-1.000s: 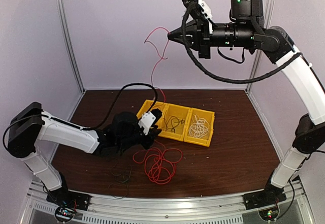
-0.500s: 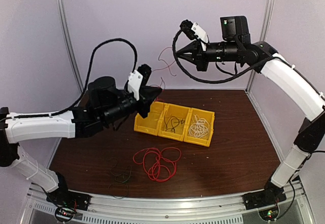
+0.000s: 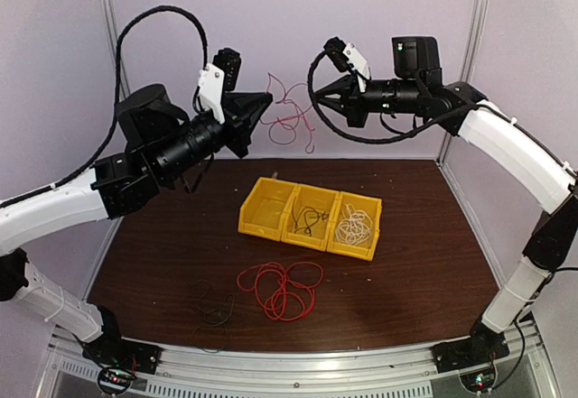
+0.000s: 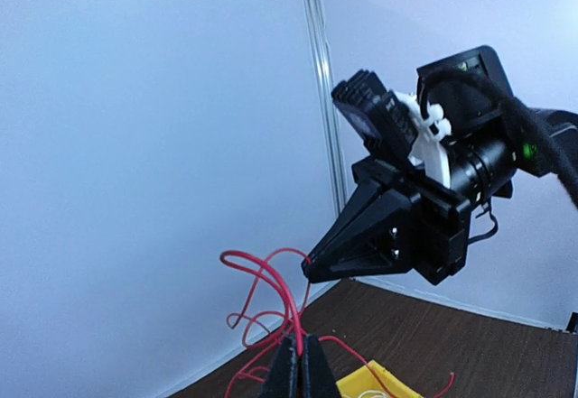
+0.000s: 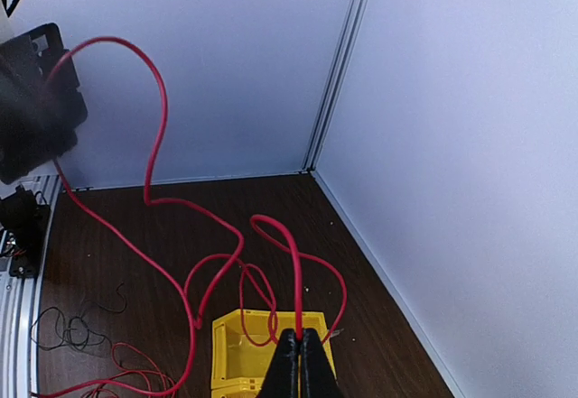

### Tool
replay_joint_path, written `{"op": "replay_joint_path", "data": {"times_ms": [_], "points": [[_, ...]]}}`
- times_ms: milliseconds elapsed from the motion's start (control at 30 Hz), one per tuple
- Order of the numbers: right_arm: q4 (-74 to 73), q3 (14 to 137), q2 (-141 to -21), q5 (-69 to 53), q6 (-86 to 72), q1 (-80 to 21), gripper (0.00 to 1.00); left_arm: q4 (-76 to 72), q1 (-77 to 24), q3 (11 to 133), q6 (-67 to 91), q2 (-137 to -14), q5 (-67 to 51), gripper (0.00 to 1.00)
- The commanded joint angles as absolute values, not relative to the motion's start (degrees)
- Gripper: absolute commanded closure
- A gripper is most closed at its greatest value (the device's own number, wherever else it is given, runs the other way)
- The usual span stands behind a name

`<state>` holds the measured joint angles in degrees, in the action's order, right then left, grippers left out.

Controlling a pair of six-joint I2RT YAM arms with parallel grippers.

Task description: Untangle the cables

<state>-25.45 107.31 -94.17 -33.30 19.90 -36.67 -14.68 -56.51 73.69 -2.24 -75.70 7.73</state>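
Three yellow bins point(image 3: 257, 226) sit joined at the table point(image 3: 433, 263) centre: the middle one holds a dark cable point(image 3: 312, 220), the right one a white cable point(image 3: 355, 226). A red coil point(image 3: 280, 290) lies near the front edge. The left gripper point(image 3: 268, 100) and right gripper point(image 3: 318, 98), both pinched on a red cable point(image 5: 296, 276), face each other aloft; the left has risen from bin level.

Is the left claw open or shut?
Shut. The left claw has its fingers pressed together on the raised red cable.
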Motion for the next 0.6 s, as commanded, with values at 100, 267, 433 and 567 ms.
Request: {"op": "replay_joint_path", "data": {"times_ms": [100, 267, 433, 567], "points": [[-20.8, 101.8, -97.7, -35.2, 17.8, -36.7, 1.00, -17.9, -53.8, 62.6, 3.8, -77.6, 12.5, 1.00], [-19.9, 101.4, -103.9, -36.5, 17.0, -36.9, 1.00, -20.6, -52.0, 59.8, 6.8, -80.7, 13.9, 1.00], [-19.9, 104.9, -110.8, -37.0, 15.8, -37.2, 1.00, -21.1, -49.9, 58.5, 9.4, -83.4, 15.4, 1.00], [-20.6, 107.3, -116.6, -37.2, 15.5, -38.0, 1.00, -22.0, -48.6, 57.1, 10.6, -84.7, 16.6, 1.00]]}}
